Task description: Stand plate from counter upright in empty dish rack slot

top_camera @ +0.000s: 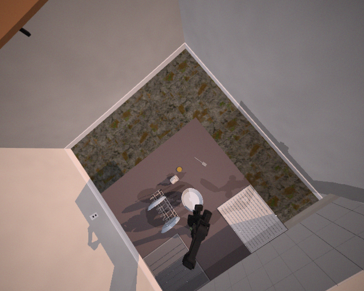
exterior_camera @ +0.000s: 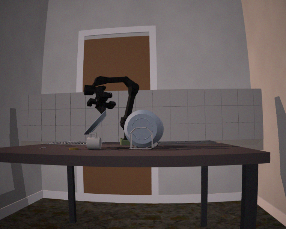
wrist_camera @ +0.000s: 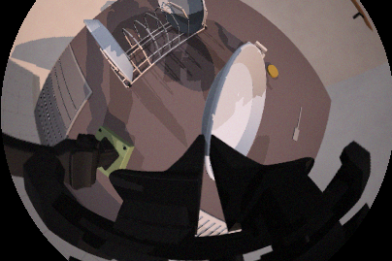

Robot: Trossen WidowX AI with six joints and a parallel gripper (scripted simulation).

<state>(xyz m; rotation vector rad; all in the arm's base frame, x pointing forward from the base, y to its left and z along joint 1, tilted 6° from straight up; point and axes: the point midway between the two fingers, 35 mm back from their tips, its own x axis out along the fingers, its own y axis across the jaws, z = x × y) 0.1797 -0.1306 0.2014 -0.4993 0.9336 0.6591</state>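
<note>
My gripper (exterior_camera: 102,112) (wrist_camera: 205,139) is shut on the rim of a white plate (top_camera: 191,197) (exterior_camera: 95,123) (wrist_camera: 235,107). The plate hangs steeply tilted above the counter, its lower edge just above the mug in the exterior view. It is beside the rack, clear of it. The wire dish rack (top_camera: 165,208) (exterior_camera: 140,148) (wrist_camera: 129,83) stands on the counter. One blue-grey plate (top_camera: 156,203) (wrist_camera: 181,2) stands near one end of it and another plate (top_camera: 170,224) (wrist_camera: 111,48) at the opposite end, with several empty slots between. In the exterior view these two overlap.
A white mug (top_camera: 174,179) (exterior_camera: 94,143) and a yellow disc (top_camera: 179,169) (exterior_camera: 73,148) (wrist_camera: 273,71) are near the rack. A small utensil (top_camera: 203,163) (wrist_camera: 297,133) lies farther off. A ribbed pale panel (top_camera: 252,217) and a grey panel (top_camera: 176,263) lie toward the arm's side.
</note>
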